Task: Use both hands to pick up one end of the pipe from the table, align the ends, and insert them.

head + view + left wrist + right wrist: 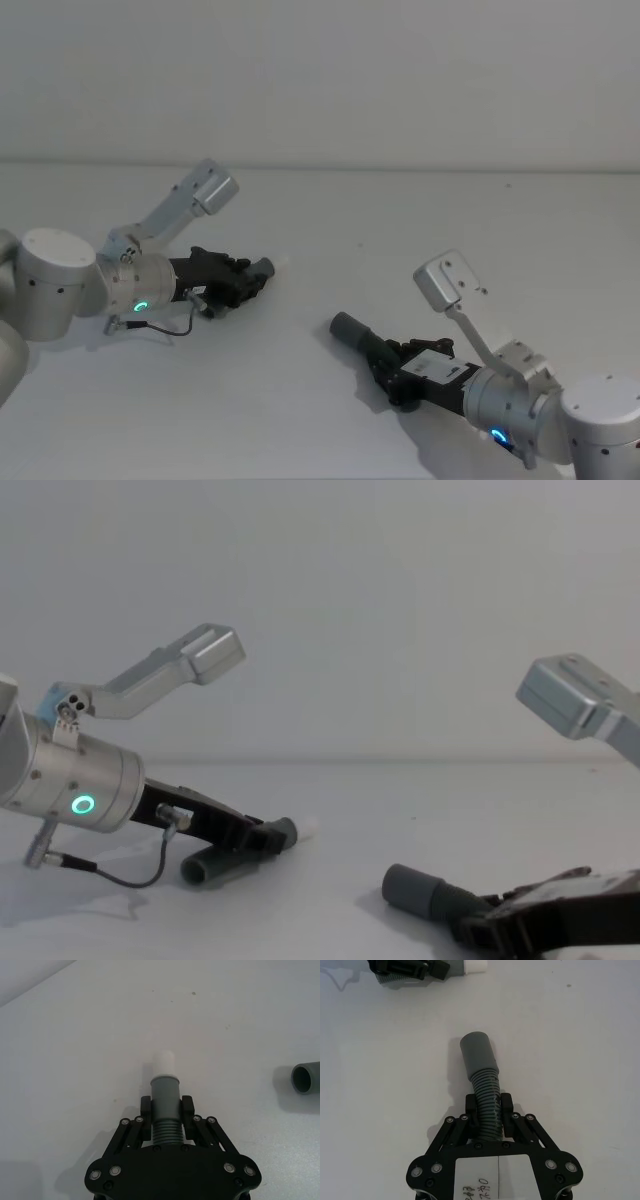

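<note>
Left gripper (166, 1107) clenched on short pipe piece (165, 1094), fingers at ribbed part behind collar. White tip (163, 1063) pokes forward, low over table (430, 215), left side. Right gripper (488, 1105) clamped round ribs of longer piece (485, 1085), near right. Grey socket end (477, 1052) sticks out ahead. Two ends well apart, unjoined.

Left gripper (245, 278) and right gripper (388, 362) — both low, both clamped.

Left gripper (262, 839) gripping short pipe (287, 830) (white-tipped), right gripper (482, 927) gripping ribbed pipe (411, 888)
</note>
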